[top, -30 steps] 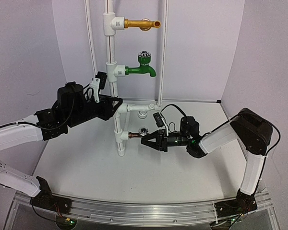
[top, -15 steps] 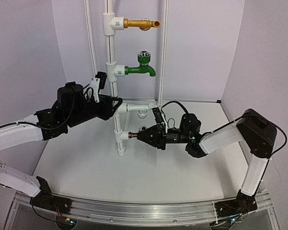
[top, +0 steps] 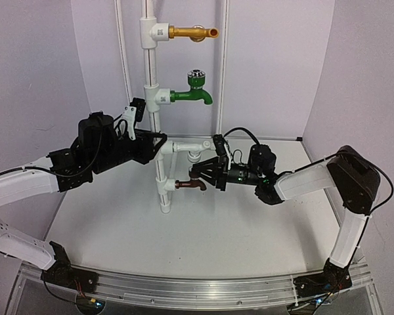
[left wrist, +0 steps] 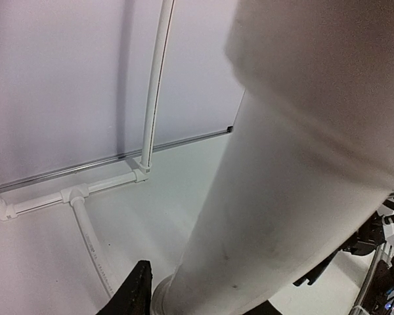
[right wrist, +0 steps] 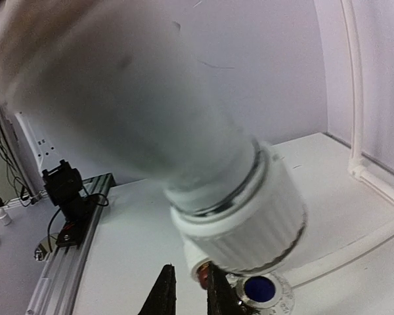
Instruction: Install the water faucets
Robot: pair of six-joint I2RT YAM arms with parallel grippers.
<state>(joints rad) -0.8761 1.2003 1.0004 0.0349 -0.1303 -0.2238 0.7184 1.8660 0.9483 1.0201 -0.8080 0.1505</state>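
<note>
Pipework with fitted taps, on desk.
Upright white pipe (top: 152,65) stands on white desk (top: 184,243); gold faucet (top: 192,31) near pipe's top, green faucet (top: 192,97) lower down, both projecting rightward.

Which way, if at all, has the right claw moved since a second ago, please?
Yes: the right claw has risen beside the white pipe, now above the brown tap.

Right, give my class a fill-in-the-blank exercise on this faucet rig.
1. The gold faucet sits ___ the green faucet.
2. Of the three faucets, the brown tap is mounted ___.
3. The ___ arm's fingers grip the white pipe.
Missing words: above; lowest; left.
</note>
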